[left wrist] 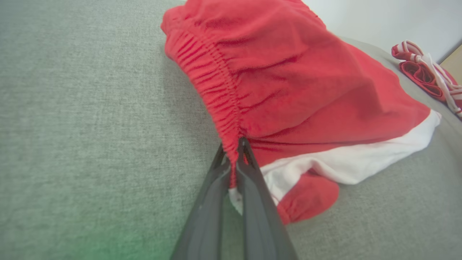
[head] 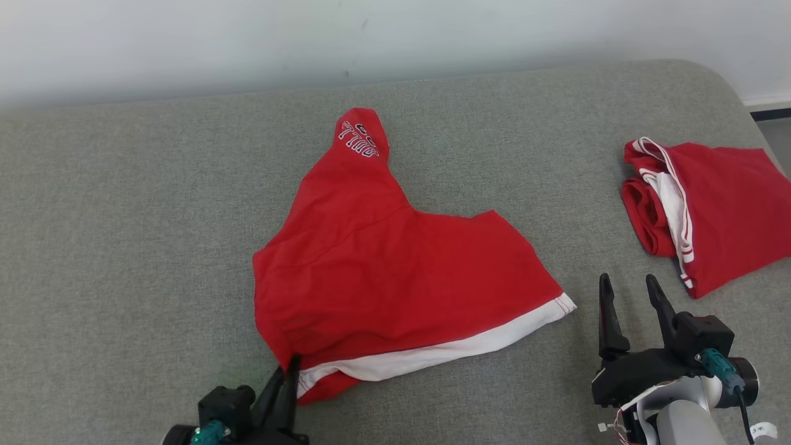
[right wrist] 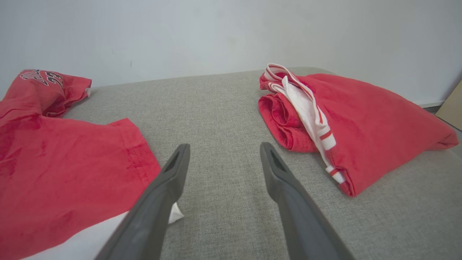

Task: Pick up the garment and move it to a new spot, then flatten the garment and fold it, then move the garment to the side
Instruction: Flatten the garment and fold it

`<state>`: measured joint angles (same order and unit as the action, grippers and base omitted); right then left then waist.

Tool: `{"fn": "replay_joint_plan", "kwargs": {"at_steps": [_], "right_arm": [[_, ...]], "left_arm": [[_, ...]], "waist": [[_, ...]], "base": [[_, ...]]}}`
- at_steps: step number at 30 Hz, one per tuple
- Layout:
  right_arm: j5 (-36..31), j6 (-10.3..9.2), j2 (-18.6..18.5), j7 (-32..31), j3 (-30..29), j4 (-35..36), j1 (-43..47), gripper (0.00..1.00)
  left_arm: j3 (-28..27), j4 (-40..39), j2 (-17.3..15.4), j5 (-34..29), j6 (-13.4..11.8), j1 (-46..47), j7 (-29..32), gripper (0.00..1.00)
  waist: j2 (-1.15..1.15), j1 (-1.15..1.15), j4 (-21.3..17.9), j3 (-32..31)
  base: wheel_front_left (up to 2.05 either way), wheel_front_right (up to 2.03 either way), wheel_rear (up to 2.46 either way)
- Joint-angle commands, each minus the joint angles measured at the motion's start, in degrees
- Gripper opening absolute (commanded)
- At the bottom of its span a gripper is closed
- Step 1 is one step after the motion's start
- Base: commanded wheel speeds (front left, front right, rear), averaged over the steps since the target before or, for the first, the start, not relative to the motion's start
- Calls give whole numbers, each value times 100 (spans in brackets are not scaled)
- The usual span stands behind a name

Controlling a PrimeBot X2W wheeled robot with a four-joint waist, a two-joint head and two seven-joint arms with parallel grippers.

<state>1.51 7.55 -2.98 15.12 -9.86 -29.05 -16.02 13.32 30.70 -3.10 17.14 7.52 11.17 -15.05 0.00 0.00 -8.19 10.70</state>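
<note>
Garment (head: 383, 272), red with partly hidden white lettering (head: 358, 137), is pinched by left pincer (left wrist: 234, 143); right pincer (head: 628, 285) gapes empty.

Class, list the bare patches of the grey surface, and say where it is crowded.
Free: the wide grey stretch left of the spread garment; the strip between it and the wall. Crowded: right, around the folded garment and open right gripper.

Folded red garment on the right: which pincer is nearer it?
Right. The right pincer is open just short of the folded garment, not touching; the left pincer is clamped on the spread shorts, farther away.
</note>
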Motion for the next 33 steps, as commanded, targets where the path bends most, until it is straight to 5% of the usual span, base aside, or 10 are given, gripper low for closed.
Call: {"fn": "replay_joint_plan", "kwargs": {"at_steps": [1,9,10,11,12,13,33], "right_arm": [[57,-16,15,-1,20,-22,-2,100],[191,-16,15,-2,106,-113,63,100],[201,-16,15,-2,114,-122,73,100],[224,-16,15,-1,133,-128,79,100],[241,-16,15,-2,151,-136,80,100],[260,-16,14,-2,168,-138,78,100],[198,-16,11,-2,929,388,670,100]], "left_arm": [[-68,20,-56,-98,-12,89,-17,0],[-262,67,-763,-704,-9,279,-17,0],[-259,125,-823,-752,-9,257,-17,11],[-277,149,-855,-762,-9,232,-18,38],[-332,161,-886,-757,-10,214,-17,49],[-405,174,-906,-763,-12,184,-17,100],[-1729,-803,-103,-909,-162,-1000,-17,100]], "waist": [[0,0,4,2],[0,0,40,-66],[0,0,46,-82],[0,0,51,-102],[0,0,55,-114],[0,0,62,-132],[0,0,269,-896]], "base": [[0,0,0],[0,0,0],[0,0,0],[0,0,0],[0,0,0],[0,0,0],[0,0,0]]}}
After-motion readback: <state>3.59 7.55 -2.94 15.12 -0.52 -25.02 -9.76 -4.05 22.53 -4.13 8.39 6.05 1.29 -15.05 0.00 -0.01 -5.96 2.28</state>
